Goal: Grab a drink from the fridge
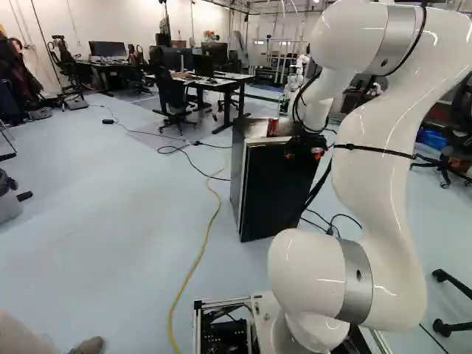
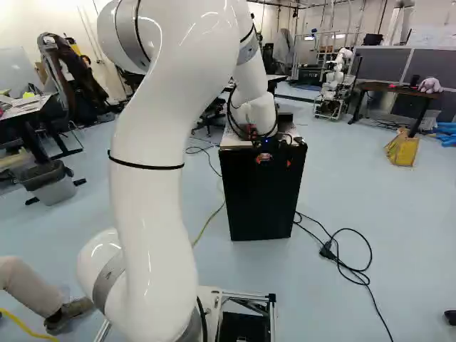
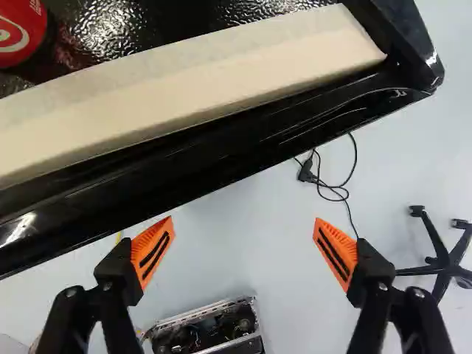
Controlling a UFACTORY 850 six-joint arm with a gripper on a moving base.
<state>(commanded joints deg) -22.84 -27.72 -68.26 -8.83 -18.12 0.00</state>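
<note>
Well, the gripper (image 2: 275,160) is hanging with its jaws wide apart — it is pointing down by the top edge of the black fridge (image 2: 260,203). Up on top, a red can (image 1: 272,127) is standing.

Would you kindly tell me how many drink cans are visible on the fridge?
1: the red can atop the fridge, ahead of the open jaws and off to one side. The arm may hide others.
</note>
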